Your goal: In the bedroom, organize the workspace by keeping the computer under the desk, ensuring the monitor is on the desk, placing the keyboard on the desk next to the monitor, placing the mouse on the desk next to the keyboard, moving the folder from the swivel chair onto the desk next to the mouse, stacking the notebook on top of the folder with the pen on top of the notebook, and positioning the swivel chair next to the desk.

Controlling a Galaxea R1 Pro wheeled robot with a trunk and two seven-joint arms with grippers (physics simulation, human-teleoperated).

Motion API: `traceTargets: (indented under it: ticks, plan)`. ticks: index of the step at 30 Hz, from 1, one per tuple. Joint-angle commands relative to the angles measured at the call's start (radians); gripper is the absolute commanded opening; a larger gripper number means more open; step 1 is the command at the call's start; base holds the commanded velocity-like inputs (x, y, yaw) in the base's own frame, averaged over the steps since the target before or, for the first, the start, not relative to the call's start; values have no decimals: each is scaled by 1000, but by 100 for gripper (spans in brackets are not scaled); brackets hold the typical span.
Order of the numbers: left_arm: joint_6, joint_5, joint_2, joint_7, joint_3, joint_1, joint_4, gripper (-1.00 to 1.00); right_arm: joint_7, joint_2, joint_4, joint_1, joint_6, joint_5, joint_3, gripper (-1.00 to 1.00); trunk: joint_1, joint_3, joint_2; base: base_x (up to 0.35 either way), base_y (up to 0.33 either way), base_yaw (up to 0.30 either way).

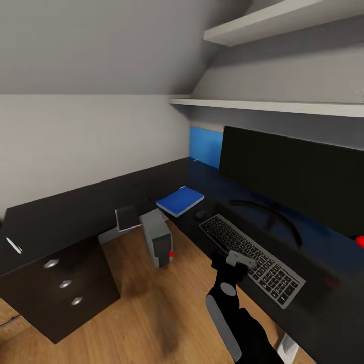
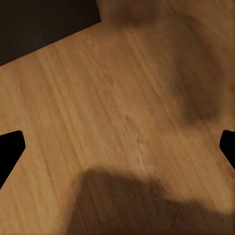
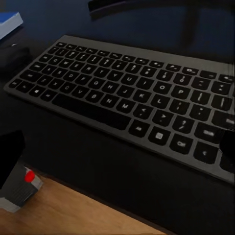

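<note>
While the right tool [image 1: 237,260] hovers at the tabletop [image 1: 65,212] edge, its spread cannot be told. Keyboard [image 1: 251,258], mouse [image 1: 201,214] and folder [image 1: 180,200] line up before the monitor [image 1: 298,177]. Left tool [image 2: 117,147] spread over floor [image 2: 122,117].

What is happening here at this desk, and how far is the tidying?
A two-armed robot is tidying an L-shaped desk. Its right gripper hovers empty beside the keyboard. Keyboard, mouse, blue folder and monitor already sit on the desk. The computer stands on the floor; a pen lies far left.
</note>
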Motion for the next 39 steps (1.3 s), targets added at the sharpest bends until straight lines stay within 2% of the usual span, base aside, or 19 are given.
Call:
traceTargets:
  ticks: [1, 5, 6, 12, 16, 21, 39]
  plan:
    - [-4, 3, 1, 9, -8, -1, -4, 100, -6, 0, 0, -1, 8, -2, 1, 100, 0, -1, -1, 0, 0, -94]
    - [-4, 3, 1, 9, -8, -1, -4, 100, -6, -1, 11, -2, 7, -1, -5, 100, 0, -1, -1, 0, 0, -35]
    - [-4, 3, 1, 9, -8, -1, -4, 100, -6, -1, 58, -8, 8, -4, -33, 100, 0, -1, -1, 0, 0, -5]
    - [-4, 3, 1, 9, -8, -1, -4, 100, -9, 2, 149, -55, 11, -12, -80, 100, 0, -1, -1, 0, 0, -2]
    - [-4, 3, 1, 9, -8, -1, -4, 100, -12, 3, 174, -78, 13, -47, -105, 100, 0, -1, -1, 0, 0, 0]
    - [-4, 3, 1, 9, -8, -1, -4, 100, -16, 2, 180, -87, 16, -72, -117, 100, 0, -1, -1, 0, 0, 0]
    - [-5, 3, 1, 9, -9, -1, -4, 100, -17, 5, 189, -89, 20, -74, -124, 100, 0, -1, -1, -45, 39, 0]
